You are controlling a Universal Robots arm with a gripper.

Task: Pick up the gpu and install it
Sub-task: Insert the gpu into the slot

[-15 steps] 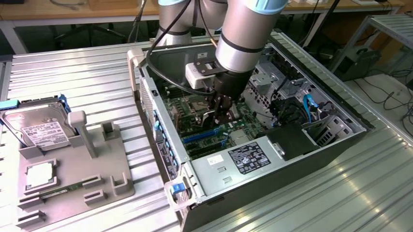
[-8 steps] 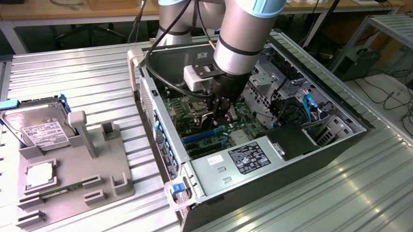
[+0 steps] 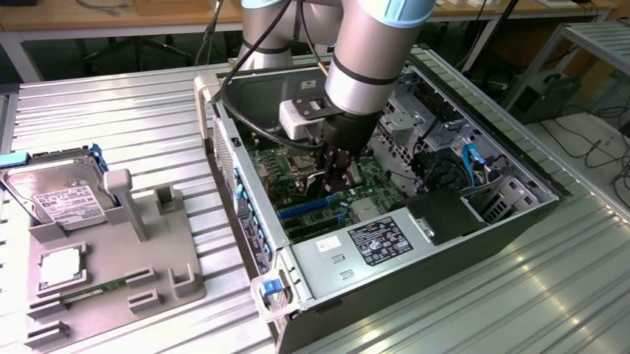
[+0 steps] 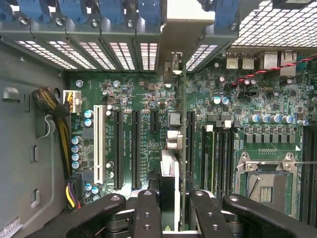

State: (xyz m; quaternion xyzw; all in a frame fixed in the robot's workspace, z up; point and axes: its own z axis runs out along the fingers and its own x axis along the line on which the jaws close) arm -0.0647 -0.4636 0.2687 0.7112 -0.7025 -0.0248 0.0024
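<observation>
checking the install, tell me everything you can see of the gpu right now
The gpu is a thin dark card seen edge-on in the wrist view, held upright between the fingers of the gripper, with a pale metal bracket at its far end by the case's rear slots. It stands over the green motherboard, lined up along the expansion slots. In the exterior view it hangs below the gripper inside the open computer case. Whether it is seated cannot be told.

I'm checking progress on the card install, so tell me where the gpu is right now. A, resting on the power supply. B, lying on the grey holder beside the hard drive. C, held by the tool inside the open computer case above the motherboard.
C: the tool grips the gpu edge-on over the motherboard inside the computer case.
</observation>
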